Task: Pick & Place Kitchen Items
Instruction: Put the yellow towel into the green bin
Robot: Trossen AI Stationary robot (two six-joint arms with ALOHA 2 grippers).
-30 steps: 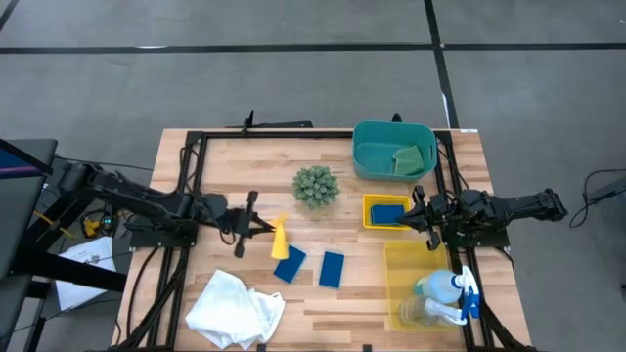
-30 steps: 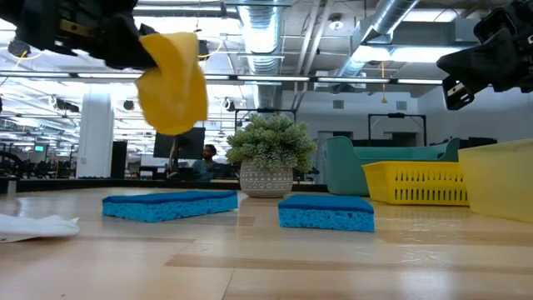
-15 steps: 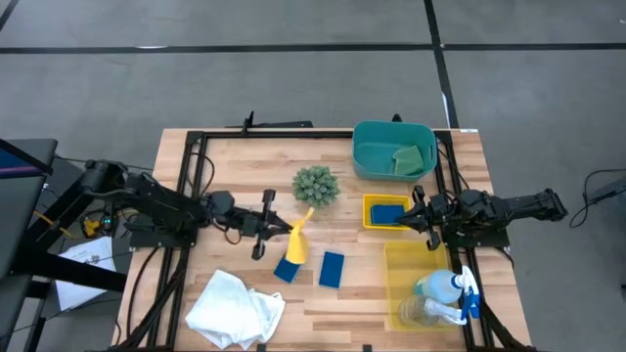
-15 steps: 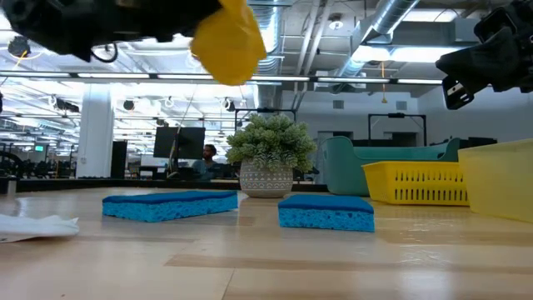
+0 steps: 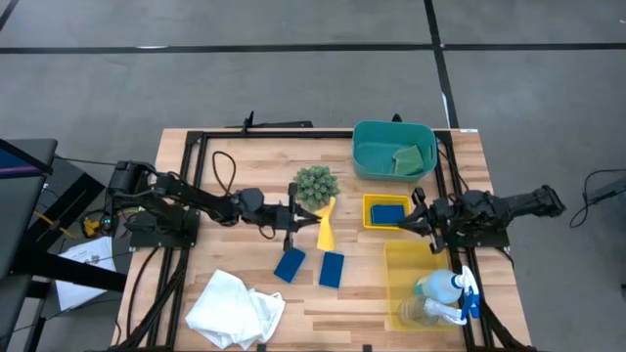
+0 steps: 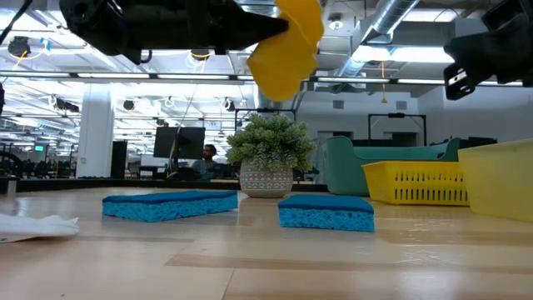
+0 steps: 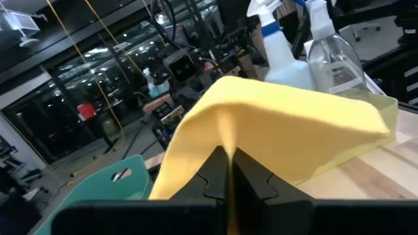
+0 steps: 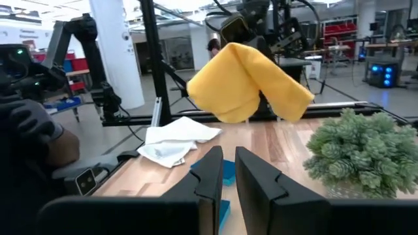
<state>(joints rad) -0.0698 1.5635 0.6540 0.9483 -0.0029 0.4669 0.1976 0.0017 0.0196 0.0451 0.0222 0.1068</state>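
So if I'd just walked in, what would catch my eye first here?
Probably the yellow cloth hanging in mid-air over the middle of the table, pinched in the left claw just beside the spiky green plant ball. Below it, two blue sponges lie flat on the wood. The right claw waits beside the small yellow bin, which holds another blue sponge.

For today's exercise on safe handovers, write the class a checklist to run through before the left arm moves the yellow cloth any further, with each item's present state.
1. Left gripper shut on the yellow cloth: ok.
2. Cloth lifted above the table: ok.
3. Cloth clear of the plant ball: cannot tell; they look close from above.
4. Right gripper away from the cloth, over the small yellow bin: ok.
5. Two blue sponges lying flat under the path: ok.
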